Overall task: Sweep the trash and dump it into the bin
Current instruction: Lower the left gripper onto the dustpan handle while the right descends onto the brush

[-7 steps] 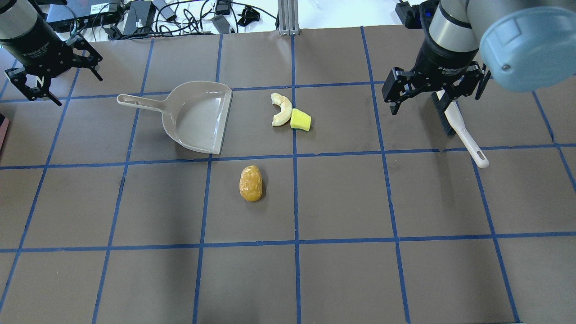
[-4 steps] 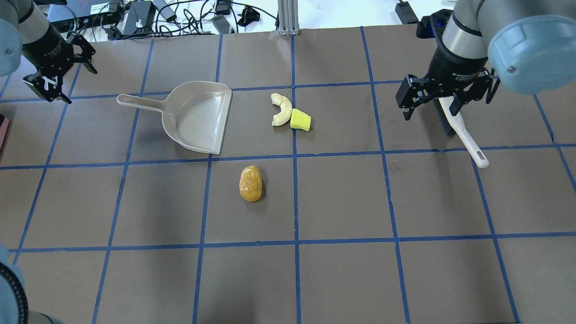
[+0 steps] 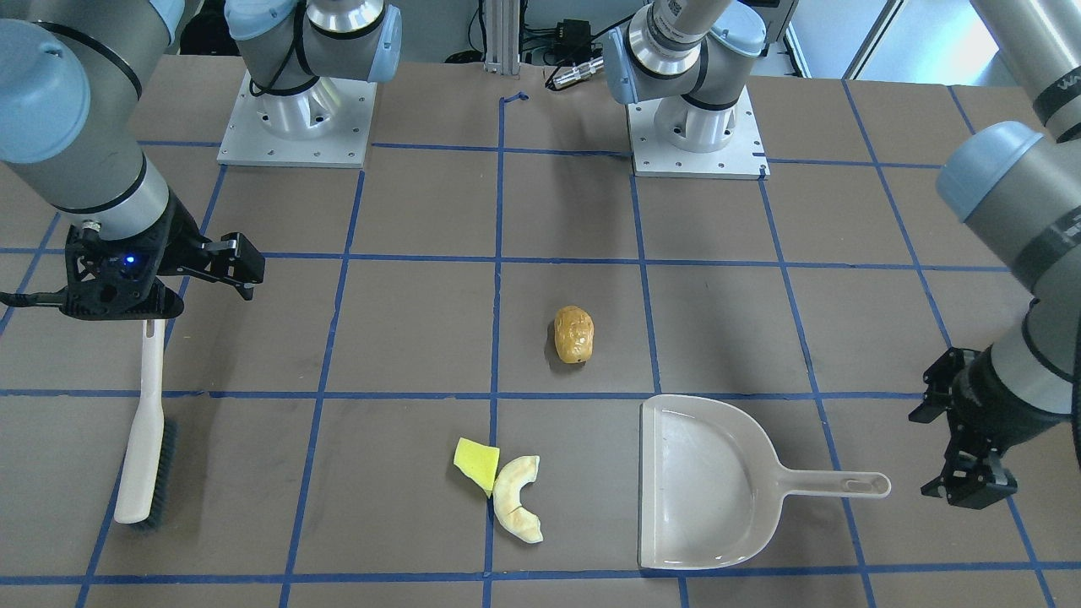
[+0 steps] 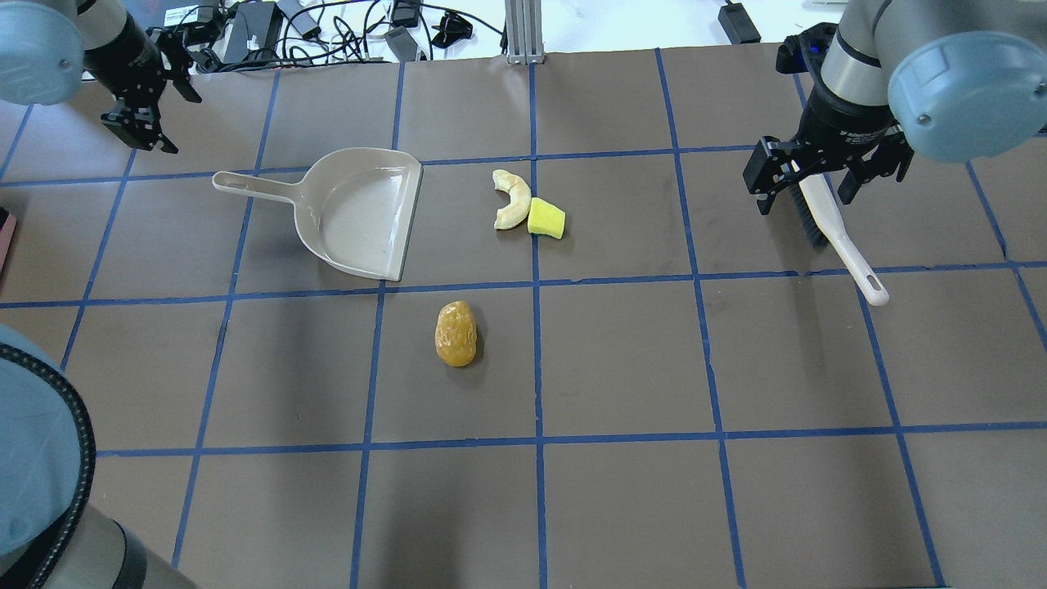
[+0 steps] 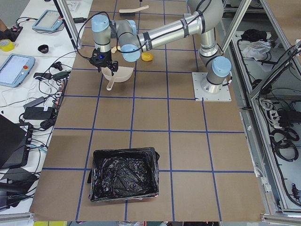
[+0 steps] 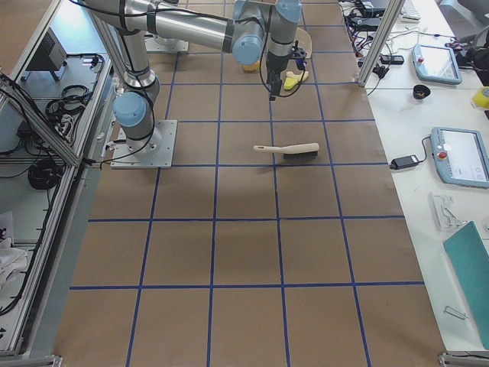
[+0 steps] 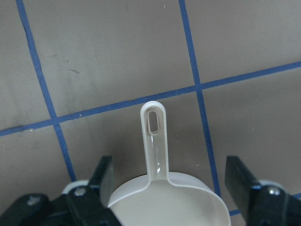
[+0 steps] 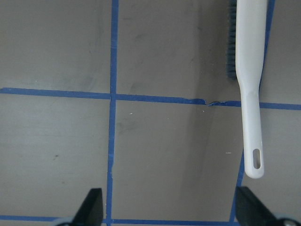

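The trash lies mid-table: a golden-brown lump (image 4: 456,333) (image 3: 574,334), a yellow wedge (image 4: 546,218) (image 3: 475,461) and a cream crescent (image 4: 512,199) (image 3: 517,498) touching the wedge. A beige dustpan (image 4: 360,213) (image 3: 705,481) sits left of them. My left gripper (image 4: 147,123) (image 7: 171,188) hangs open above the dustpan handle (image 7: 153,136), holding nothing. My right gripper (image 4: 822,176) (image 8: 171,212) is open above a white-handled brush (image 4: 834,225) (image 8: 249,94). The bin (image 5: 123,174), lined with a black bag, stands at the table's left end.
Cables and electronics (image 4: 270,24) line the far edge beside a metal post (image 4: 523,33). The two arm bases (image 3: 296,110) (image 3: 697,127) are bolted on the robot's side. Tablets (image 5: 16,66) lie on a side table.
The left gripper has swung toward the far edge and rightward, turning as it went. The right gripper has shifted right, over the brush handle. Trash, dustpan and brush have not moved.
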